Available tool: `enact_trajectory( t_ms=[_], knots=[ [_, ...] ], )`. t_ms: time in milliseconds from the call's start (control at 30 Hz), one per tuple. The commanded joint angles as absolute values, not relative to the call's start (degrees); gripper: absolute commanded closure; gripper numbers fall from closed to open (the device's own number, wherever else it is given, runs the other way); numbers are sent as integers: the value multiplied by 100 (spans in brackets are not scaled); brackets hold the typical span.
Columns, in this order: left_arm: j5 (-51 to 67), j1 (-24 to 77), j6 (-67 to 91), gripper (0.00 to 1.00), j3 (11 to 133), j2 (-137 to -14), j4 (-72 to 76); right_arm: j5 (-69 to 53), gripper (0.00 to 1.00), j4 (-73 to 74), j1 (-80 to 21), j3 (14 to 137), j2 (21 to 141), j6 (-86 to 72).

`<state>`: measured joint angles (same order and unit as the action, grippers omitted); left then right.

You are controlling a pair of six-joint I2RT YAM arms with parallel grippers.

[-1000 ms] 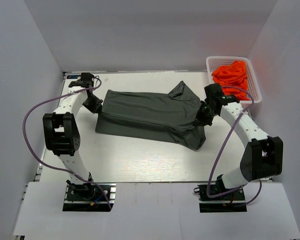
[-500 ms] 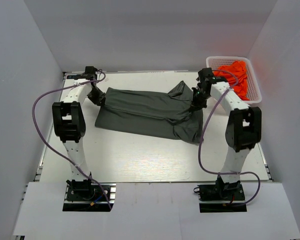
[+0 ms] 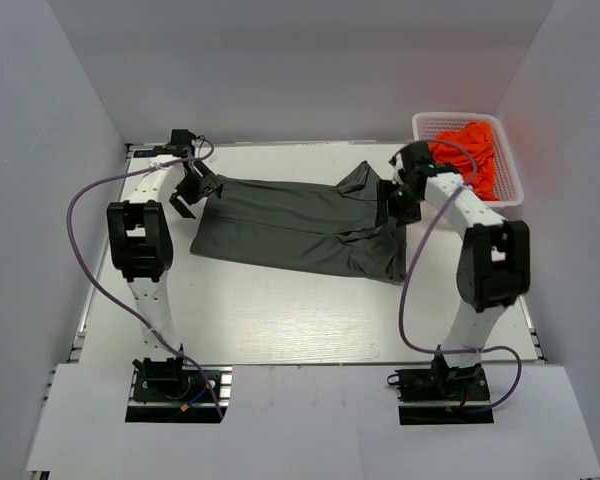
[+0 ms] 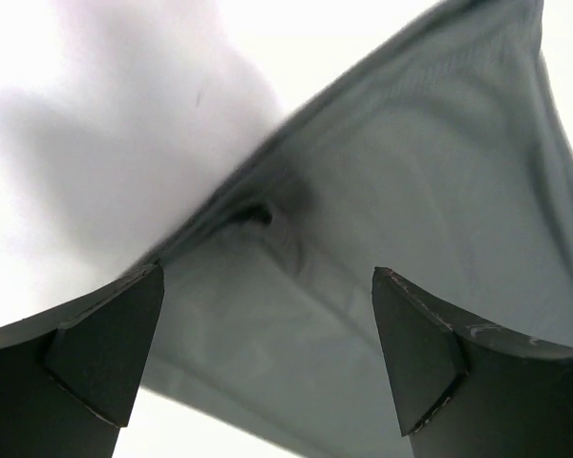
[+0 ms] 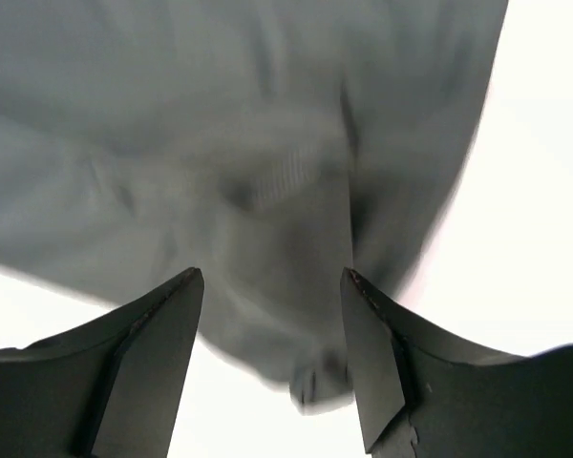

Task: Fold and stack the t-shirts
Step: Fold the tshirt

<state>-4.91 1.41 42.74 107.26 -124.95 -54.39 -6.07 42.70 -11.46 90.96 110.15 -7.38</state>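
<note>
Top external showed the dark grey t-shirt (image 3: pixel 300 225) lying on the table (image 3: pixel 280 320). At its ends the left pincer (image 3: pixel 193 192) and right pincer (image 3: pixel 393 200) stood open, holding nothing.

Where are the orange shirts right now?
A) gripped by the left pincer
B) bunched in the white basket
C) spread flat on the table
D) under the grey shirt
B: the orange shirts sit heaped inside the white basket, apart from the grey shirt.
</note>
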Motion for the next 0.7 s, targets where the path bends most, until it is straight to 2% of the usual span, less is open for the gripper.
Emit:
enact_trajectory(
  t_ms=[0,67,233,633,667],
  knots=[
    [-195,220,3938,0,10241,-11717,-5221,-590,34,3877,-1099,7807,9628,-738],
    [210,272,3867,0,9716,-11488,-4905,-352,34,3824,-1116,6871,8970,-765],
    [729,325,3753,0,8826,-11329,-4422,-457,40,3595,-1116,5619,8420,-660],
    [765,483,3700,0,8490,-11663,-4104,-440,45,2840,-1116,5510,8921,-448],
    [695,483,3700,0,8490,-11663,-4104,-431,49,2821,-1125,5519,8947,-448]
  ],
)
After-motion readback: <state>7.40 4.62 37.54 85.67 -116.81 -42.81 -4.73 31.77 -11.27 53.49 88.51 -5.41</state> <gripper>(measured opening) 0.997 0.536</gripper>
